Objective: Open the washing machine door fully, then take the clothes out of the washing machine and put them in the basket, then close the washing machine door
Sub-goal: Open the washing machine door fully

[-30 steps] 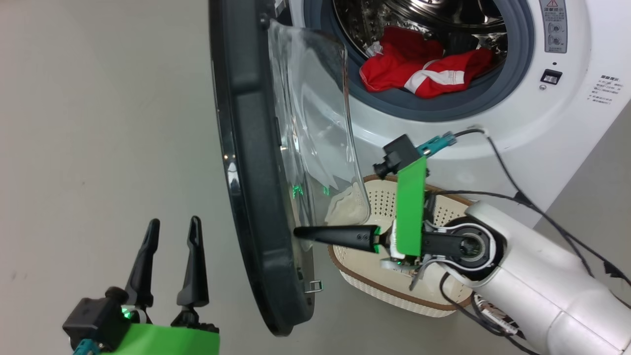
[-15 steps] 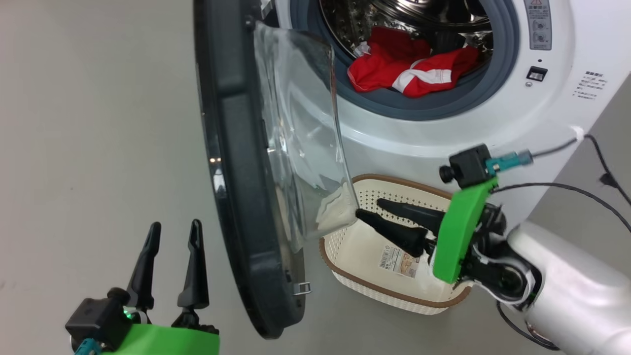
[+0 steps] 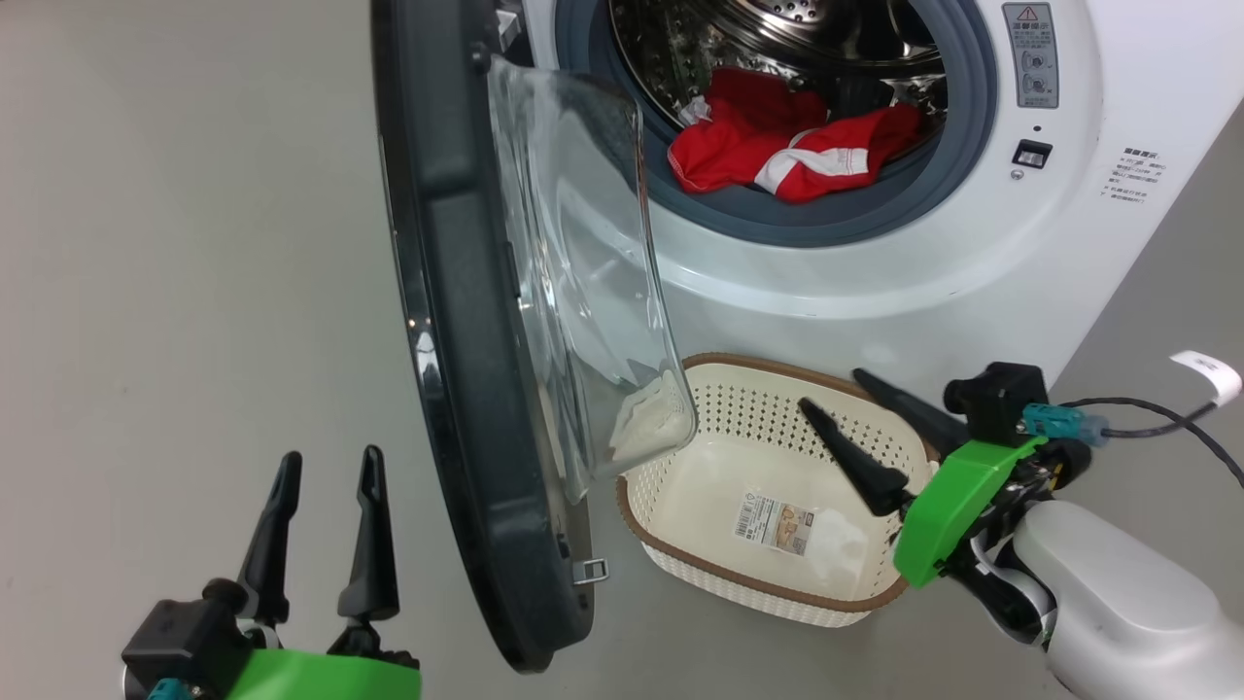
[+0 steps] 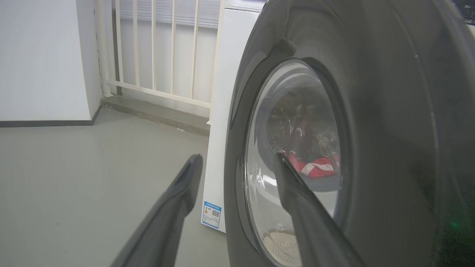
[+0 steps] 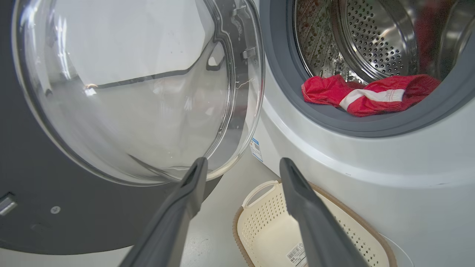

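Note:
The washing machine door (image 3: 457,321) stands swung out, black rim edge-on, its clear glass bowl (image 3: 583,282) bulging toward the washing machine (image 3: 875,282). Red clothes (image 3: 777,151) with white stripes lie at the drum's front lip, also in the right wrist view (image 5: 367,94). The cream basket (image 3: 768,583) sits on the floor below the opening, with a label inside. My right gripper (image 3: 831,387) hangs open over the basket's right side, holding nothing. My left gripper (image 3: 326,465) stands open at lower left, outside the door (image 4: 371,129), with the clothes (image 4: 313,167) visible through the glass.
Grey floor (image 3: 175,292) spreads to the left of the door. A black cable with a white tag (image 3: 1205,374) trails from my right arm. In the left wrist view a white railing (image 4: 163,52) and a wall stand behind the machine.
My right gripper has gone from shut to open and pulled back from the door's inner side to the right, over the basket. The head camera has shifted. My left gripper has barely moved.

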### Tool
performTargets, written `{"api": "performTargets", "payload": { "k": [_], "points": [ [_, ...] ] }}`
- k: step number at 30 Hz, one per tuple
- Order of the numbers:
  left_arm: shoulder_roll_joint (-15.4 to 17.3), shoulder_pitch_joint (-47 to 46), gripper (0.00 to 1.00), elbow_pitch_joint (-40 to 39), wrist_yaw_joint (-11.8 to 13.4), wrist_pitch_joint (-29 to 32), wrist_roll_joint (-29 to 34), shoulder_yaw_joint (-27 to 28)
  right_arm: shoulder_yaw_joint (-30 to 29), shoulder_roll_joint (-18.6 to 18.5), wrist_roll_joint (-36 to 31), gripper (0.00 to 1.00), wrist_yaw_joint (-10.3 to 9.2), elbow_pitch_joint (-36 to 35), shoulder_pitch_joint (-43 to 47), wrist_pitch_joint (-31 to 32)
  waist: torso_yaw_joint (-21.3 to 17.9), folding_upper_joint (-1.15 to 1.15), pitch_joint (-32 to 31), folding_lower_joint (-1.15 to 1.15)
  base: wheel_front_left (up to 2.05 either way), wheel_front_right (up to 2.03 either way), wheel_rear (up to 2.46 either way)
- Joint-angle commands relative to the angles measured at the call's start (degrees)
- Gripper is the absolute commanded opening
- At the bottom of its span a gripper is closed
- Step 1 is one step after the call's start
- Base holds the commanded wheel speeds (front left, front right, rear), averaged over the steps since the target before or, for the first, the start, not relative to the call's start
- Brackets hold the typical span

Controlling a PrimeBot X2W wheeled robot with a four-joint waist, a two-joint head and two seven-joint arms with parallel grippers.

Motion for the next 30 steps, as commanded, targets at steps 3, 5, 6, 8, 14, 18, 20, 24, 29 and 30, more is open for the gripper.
{"api": "performTargets", "payload": {
  "k": [3,5,6,8,14,18,20,24,29,30],
  "points": [
    [0.82,0.24,1.0,-1.23,0.32,-0.29,0.27,2.41,-6.41,2.23,-8.59,1.0,0.36,3.47,2.19,-2.66,-0.1,0.0,-0.03,0.0,0.0,0.0,0.0],
    [0.82,0.37,1.0,-1.36,0.29,-0.29,0.24,2.52,-11.26,3.81,-13.66,1.0,0.36,3.94,3.32,-2.91,-0.2,0.0,-0.05,0.0,0.0,0.0,0.0],
    [0.82,0.44,1.0,-1.41,0.28,-0.29,0.26,2.61,-14.48,4.71,-16.21,1.0,0.36,3.0,4.16,-2.93,-0.25,0.0,-0.04,0.0,0.0,0.0,0.0],
    [0.82,0.62,1.0,-1.49,0.31,-0.29,0.31,2.7,-20.36,6.36,-22.2,1.0,0.36,0.31,6.61,-2.95,-0.33,0.0,-0.08,0.0,0.0,0.0,0.0],
    [0.82,0.82,1.0,-1.4,0.26,-0.29,0.95,2.32,-34.28,12.52,-37.04,1.0,0.36,-10.56,16.08,-2.97,-0.06,0.0,-0.18,0.0,0.0,0.0,0.0],
    [0.82,0.75,1.0,-1.16,0.14,-0.29,0.93,2.1,-38.75,15.24,-41.46,1.0,0.36,-16.07,20.78,-2.97,0.17,0.0,-0.15,0.0,0.0,0.0,0.0],
    [0.82,0.8,1.0,-1.02,0.22,-0.29,0.84,1.87,-40.22,16.14,-42.2,1.0,0.36,-18.06,22.56,-2.98,0.28,0.0,-0.07,0.0,0.0,0.0,0.0],
    [0.82,0.84,1.0,-0.95,0.49,-0.29,0.73,1.5,-41.36,16.93,-42.05,1.0,0.36,-19.87,24.71,-2.98,0.43,0.0,0.18,0.0,0.0,0.0,0.0],
    [0.82,1.01,1.0,-0.68,0.71,-0.29,0.26,1.04,-42.98,17.29,-42.95,1.0,0.36,-21.99,27.24,-2.98,0.58,0.0,0.38,0.0,0.0,0.0,0.0],
    [0.82,1.04,1.0,-0.57,0.69,-0.29,0.22,1.02,-43.39,17.35,-43.19,1.0,0.36,-22.32,27.62,-2.98,0.62,0.0,0.34,0.0,0.0,0.0,0.0]
  ]
}}
